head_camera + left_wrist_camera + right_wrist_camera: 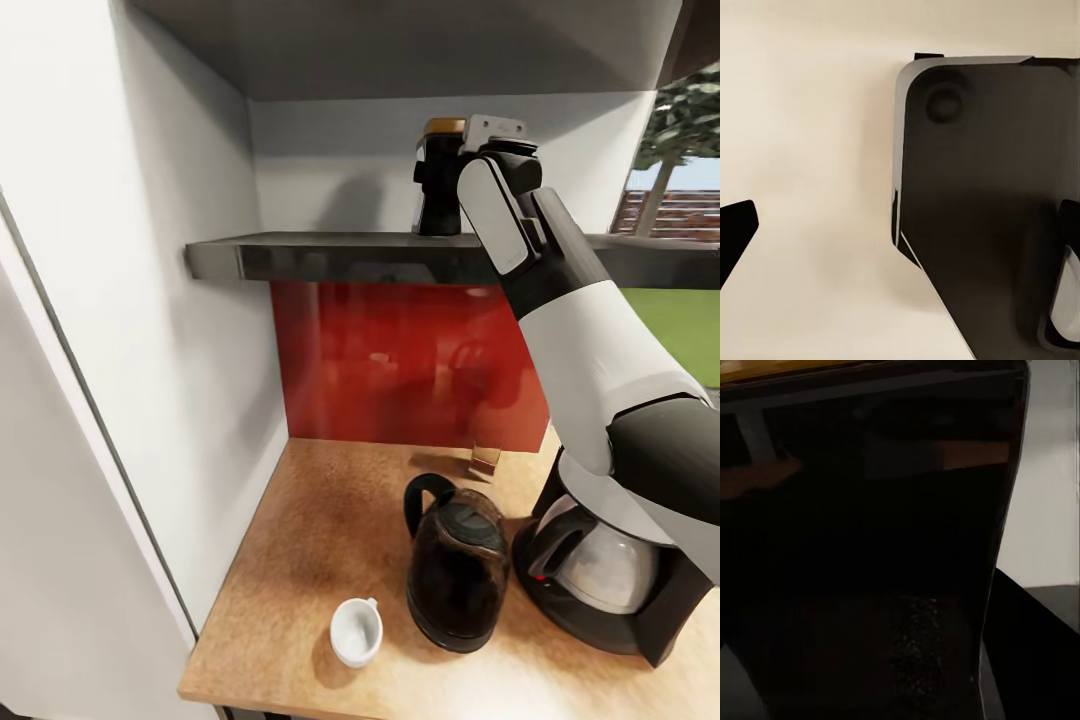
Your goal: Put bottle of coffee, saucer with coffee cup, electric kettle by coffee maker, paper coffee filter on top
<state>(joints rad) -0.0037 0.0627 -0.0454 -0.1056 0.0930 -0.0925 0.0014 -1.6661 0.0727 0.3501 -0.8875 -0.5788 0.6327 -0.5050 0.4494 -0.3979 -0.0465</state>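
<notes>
The bottle of coffee (438, 185), dark with an amber lid, stands on the kitchen shelf (330, 258). My right gripper (440, 175) is raised to it and is shut on it, and the right wrist view has its dark body (870, 547) very close up with one finger (1035, 637) against its side. Below, on the countertop (320, 540), are the black coffee maker (600, 575) with its glass carafe, the dark electric kettle (457, 565) just left of it, and the white coffee cup (357, 630) near the front edge. My left gripper (900, 247) is open over a pale surface.
A white cabinet wall (150, 300) closes the left side of the alcove and a red backsplash (400, 365) closes the back. A small tan object (485, 458) stands at the backsplash. My right forearm (590, 340) crosses above the coffee maker. A dark panel (982, 202) is close to the left gripper.
</notes>
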